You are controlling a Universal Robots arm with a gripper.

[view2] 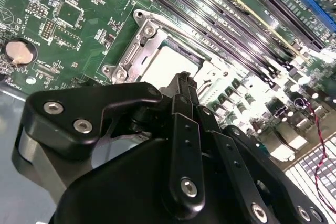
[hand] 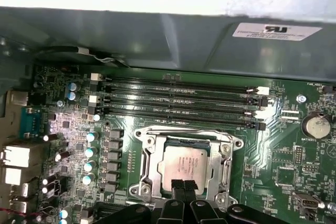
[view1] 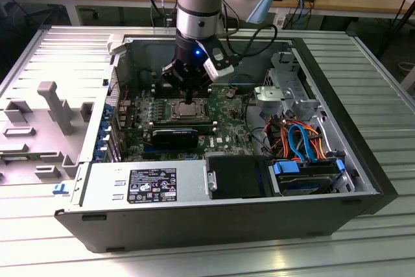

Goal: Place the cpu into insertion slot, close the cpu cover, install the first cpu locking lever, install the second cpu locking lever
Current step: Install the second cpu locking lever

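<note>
First wrist view: cpu (hand: 182, 167) sits flat in the insertion slot (hand: 153, 157), w/ the cpu cover (hand: 183, 136) down around it as a silver frame, so placement looks done and the cover looks lowered. My hand (hand: 183, 186) is right over the near edge of the chip, fingertips pressed together, nothing betw. them that I can see; I judge it closed and empty. In the second wrist view the hand (view2: 184, 85) tip sits just at the frame edge.

Step in hand, my guess: seating the cover / working toward the levers. I can't make out either lever's position. To do it well: press straight down, keep force on the metal frame not the chip top, no sideways drag.

Room: memory slots (hand: 178, 103) run just beyond the socket from the hand, a capacitor row (hand: 90, 153) to one side. Exterior view: case wall (view1: 123, 63) and the drive cage (view1: 285, 95) flank the arm; approach from above is open, lateral room tight.
</note>
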